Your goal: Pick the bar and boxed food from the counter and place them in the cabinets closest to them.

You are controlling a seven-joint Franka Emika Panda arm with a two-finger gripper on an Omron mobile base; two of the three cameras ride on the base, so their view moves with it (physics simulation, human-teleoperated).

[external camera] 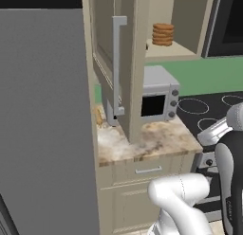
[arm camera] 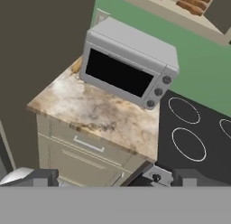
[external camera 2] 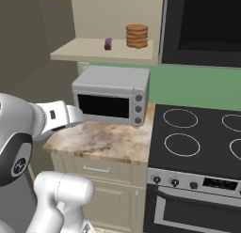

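At the left of the hand view the marbled counter (arm camera: 90,110) carries a grey toaster oven (arm camera: 128,65) (door closed). An orange object (arm camera: 76,65) peeks behind it. The gripper (arm camera: 113,177), lower centre, stands released, holding nothing.

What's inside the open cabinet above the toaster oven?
On the cabinet shelf: a stack of brown discs and a small dark item beside it. In the left base view the open door covers the shelf's left part.
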